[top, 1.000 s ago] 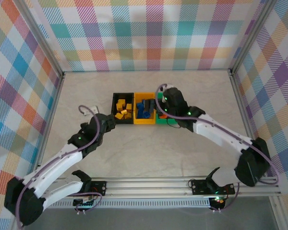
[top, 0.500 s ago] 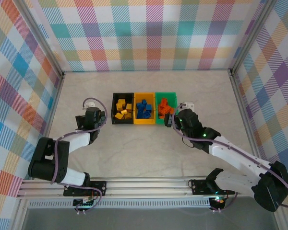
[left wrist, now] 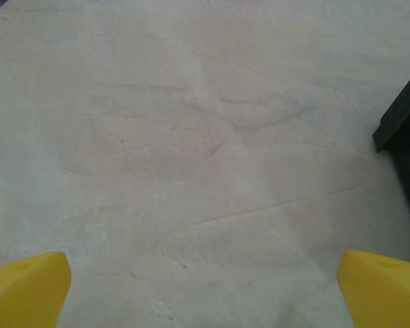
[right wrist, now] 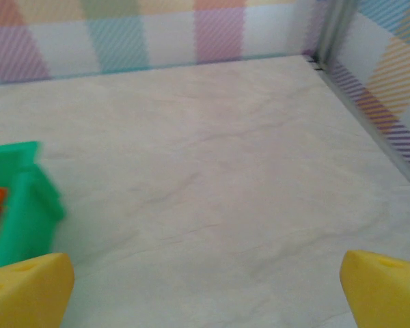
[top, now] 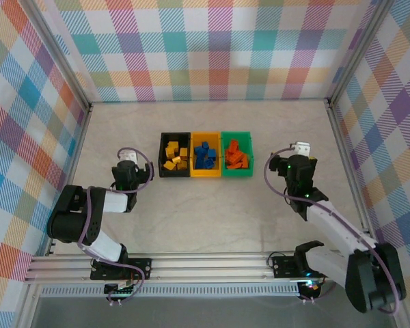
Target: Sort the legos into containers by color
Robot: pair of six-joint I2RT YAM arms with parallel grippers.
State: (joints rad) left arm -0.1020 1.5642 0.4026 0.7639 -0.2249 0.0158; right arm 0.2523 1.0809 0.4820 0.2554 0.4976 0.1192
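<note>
Top: legos [top: 205,156] lying colour-sorted inside bins [top: 206,175]; looks finished. Left wrist: left gripper [left wrist: 205,290] splayed, empty, near black bin [left wrist: 403,116]. Right wrist: right gripper [right wrist: 205,290] splayed, empty, beside green bin [right wrist: 27,205]. Calls next for parking both arms.

Bare table [top: 205,219] is left open in front of and on both sides of the joined bins [top: 206,175], which are packed with legos [top: 234,157]; three sides are closed by plaid walls [top: 205,48].
</note>
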